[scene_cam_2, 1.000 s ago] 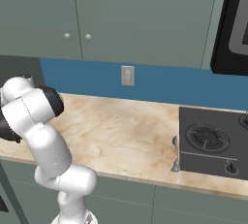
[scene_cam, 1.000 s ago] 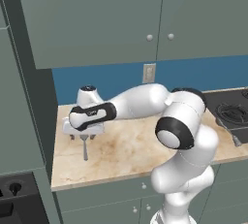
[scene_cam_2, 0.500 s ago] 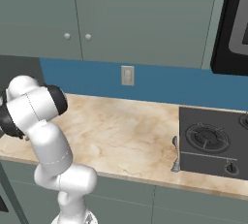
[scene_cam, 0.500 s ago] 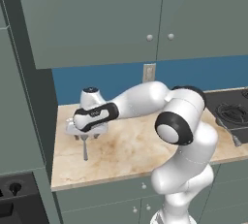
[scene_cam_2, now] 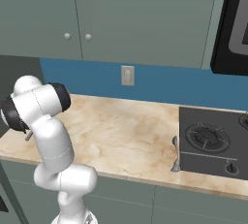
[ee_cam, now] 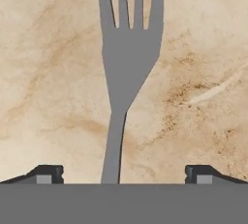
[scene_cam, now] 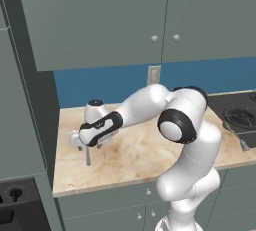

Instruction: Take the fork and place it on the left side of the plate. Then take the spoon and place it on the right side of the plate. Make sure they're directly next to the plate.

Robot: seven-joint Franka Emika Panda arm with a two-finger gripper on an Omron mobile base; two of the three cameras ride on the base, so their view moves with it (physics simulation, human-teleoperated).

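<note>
The gripper [ee_cam: 121, 175] hung wide open over the fork [ee_cam: 127, 72] on the counter [scene_cam: 145, 150]; nothing seemed placed yet.

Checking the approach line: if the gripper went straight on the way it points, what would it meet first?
Probably the fork, lying on the counter between the open fingers; how near is unclear.

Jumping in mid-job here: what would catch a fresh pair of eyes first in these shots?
First, the grey fork in the hand view, lying flat on the marble counter, its handle running down between the open gripper's two fingertips. In the left base view, the white arm stretches left, low over the counter's left end, above the fork.
</note>
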